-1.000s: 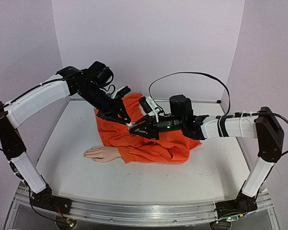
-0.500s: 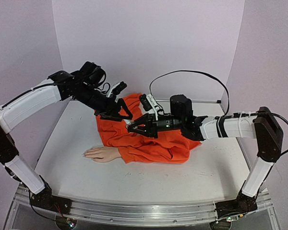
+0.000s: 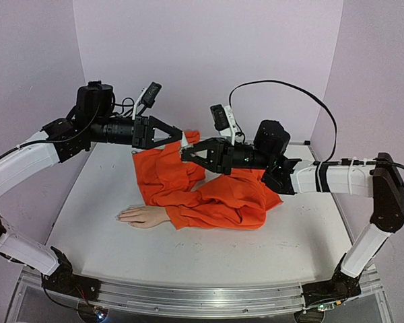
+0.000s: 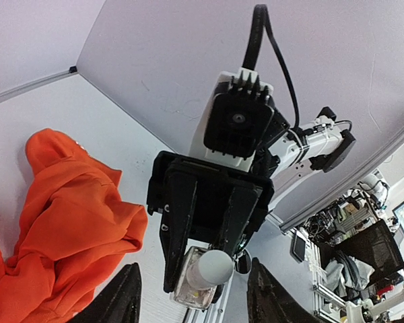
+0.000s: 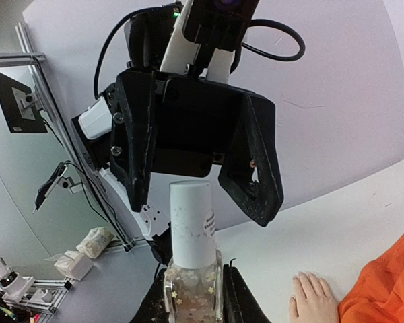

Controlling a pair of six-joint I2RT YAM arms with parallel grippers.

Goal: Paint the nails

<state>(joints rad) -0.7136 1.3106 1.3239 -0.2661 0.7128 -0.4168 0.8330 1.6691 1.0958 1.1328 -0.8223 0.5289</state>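
The white table (image 3: 269, 249) lies open in front of the crumpled orange sleeve (image 3: 215, 202), whose mannequin hand (image 3: 143, 216) rests left of centre, nails (image 3: 121, 217) toward the left edge. Risen higher above the sleeve since a moment ago, the left gripper (image 3: 177, 136), fingers spread, faces the right gripper (image 3: 187, 153), which pinches a white-capped glass bottle (image 5: 191, 266).

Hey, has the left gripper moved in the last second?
Yes. The left gripper has lifted up from the bottle's cap, farther above the mannequin hand, which lies where it was; it now faces the bottle in the right gripper.
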